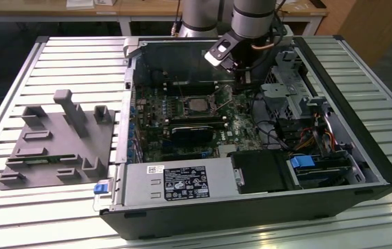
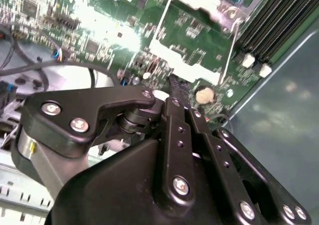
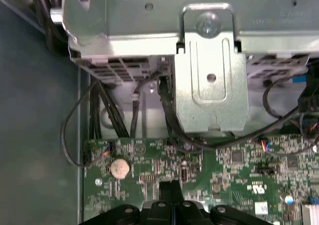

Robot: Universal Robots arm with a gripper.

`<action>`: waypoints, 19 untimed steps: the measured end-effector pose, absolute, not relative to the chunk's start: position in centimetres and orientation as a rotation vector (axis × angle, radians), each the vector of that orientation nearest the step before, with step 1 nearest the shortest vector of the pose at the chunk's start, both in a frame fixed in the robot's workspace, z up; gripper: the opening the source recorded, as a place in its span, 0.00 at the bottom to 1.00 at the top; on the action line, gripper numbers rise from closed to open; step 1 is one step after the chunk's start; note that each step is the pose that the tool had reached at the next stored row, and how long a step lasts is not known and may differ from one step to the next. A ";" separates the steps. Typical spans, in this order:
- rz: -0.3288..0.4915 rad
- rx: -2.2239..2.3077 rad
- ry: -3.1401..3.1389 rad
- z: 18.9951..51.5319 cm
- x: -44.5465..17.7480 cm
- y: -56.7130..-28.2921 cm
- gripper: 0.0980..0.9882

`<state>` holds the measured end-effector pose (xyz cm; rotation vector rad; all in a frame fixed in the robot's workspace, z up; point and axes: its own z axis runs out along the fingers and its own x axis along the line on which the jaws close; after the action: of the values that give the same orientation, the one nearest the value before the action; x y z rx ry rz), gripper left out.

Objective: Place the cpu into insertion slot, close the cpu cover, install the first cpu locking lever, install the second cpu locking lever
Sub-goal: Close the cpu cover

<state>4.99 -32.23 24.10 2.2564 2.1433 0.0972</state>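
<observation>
1. Here, in the exterior view, an open computer case point(image 1: 362, 155) lies on a slatted table point(image 1: 78, 67). The arm point(image 1: 251, 15) comes down from the upper middle of the frame. The gripper point(image 1: 233, 85) points into the case just above centre. The chip point(image 1: 197, 104) lies flat in the socket point(image 1: 181, 106), near the middle of the frame. It is below the fingertips and to the exterior view's left of them, near but not touching. I cannot tell from here whether the fingers are spread. A grey holder point(image 1: 57, 140) sits on the table at the left. A black fan card point(image 1: 189, 134) lies just below the socket.

2. In the second wrist view, the gripper point(image 2: 173, 81) has its black fingers point(image 2: 179, 130) pressed together, with nothing seen between the tips. The tips hang over the green board point(image 2: 99, 31), just beside a coin battery point(image 2: 203, 95). The silver frame of the socket point(image 2: 199, 0) lies beyond the tips, well apart from them. A thin bright rod point(image 2: 228, 53) runs between the frame and the battery. Long black memory slots point(image 2: 271, 26) run alongside.

3. In the first wrist view, the gripper point(image 3: 171, 186) again has its tips closed on each other, over the green board point(image 3: 229, 165). The coin battery point(image 3: 119, 168) lies near them. A silver metal cage point(image 3: 209, 75) and black cables point(image 3: 99, 110) lie past the board's edge.
</observation>
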 end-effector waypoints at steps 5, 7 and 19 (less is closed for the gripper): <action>0.016 2.294 2.178 24.1 5.0 -32.2 0.00; 0.014 2.295 2.178 24.1 5.0 -32.2 0.00; 0.021 2.292 2.175 24.1 3.7 -32.2 0.00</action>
<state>3.71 -32.24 24.06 2.2919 2.1752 0.0210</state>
